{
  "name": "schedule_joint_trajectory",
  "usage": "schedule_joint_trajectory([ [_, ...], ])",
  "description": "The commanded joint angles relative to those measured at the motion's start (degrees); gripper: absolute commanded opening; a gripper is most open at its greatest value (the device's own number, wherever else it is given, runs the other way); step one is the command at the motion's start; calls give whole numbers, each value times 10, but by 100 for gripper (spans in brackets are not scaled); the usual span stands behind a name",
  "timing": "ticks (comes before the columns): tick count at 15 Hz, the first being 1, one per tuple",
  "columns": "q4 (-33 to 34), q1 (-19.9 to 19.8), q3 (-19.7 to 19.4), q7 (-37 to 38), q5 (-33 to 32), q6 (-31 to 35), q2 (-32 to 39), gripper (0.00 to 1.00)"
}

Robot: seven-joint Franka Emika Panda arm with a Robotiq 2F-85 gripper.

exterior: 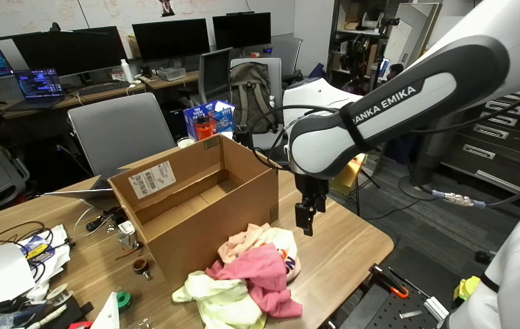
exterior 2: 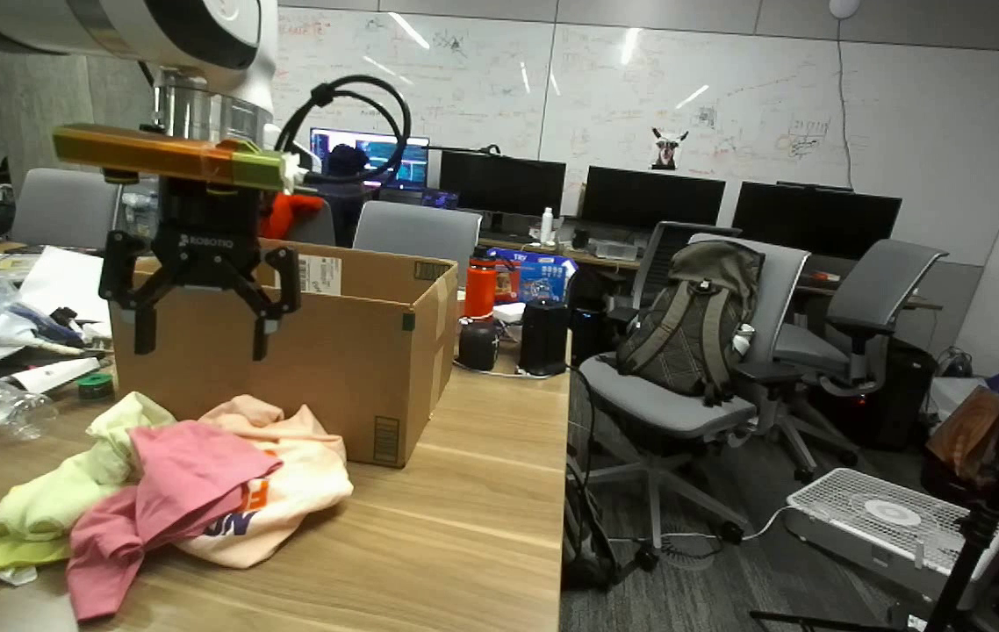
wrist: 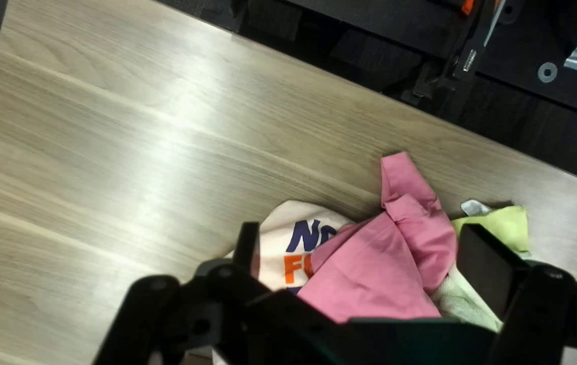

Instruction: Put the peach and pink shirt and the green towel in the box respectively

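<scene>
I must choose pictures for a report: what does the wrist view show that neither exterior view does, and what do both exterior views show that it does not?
Only the wrist view: an overhead look at the soft pink and peach shirt, its pink part framed by the open black gripper.
Only the exterior views: the white printed label on an inner face of the brown cardboard box, and the olive backpack.
Shared: the shirt, the gripper, the pale yellow-green cloth towel and the wooden table.
</scene>
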Motion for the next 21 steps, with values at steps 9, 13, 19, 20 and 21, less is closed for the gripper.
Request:
schedule_joint_trajectory([
  [9, 53, -1, 35, -4, -3, 18, 154, 100],
  [13, 81, 4, 57, -7, 12, 42, 185, 100],
  [19, 117, -5, 64, -1, 20, 98, 237, 100],
  [20, 120, -7, 63, -1, 20, 111, 245, 100],
  [21, 123, -10, 63, 0, 21, 123, 255, 100],
])
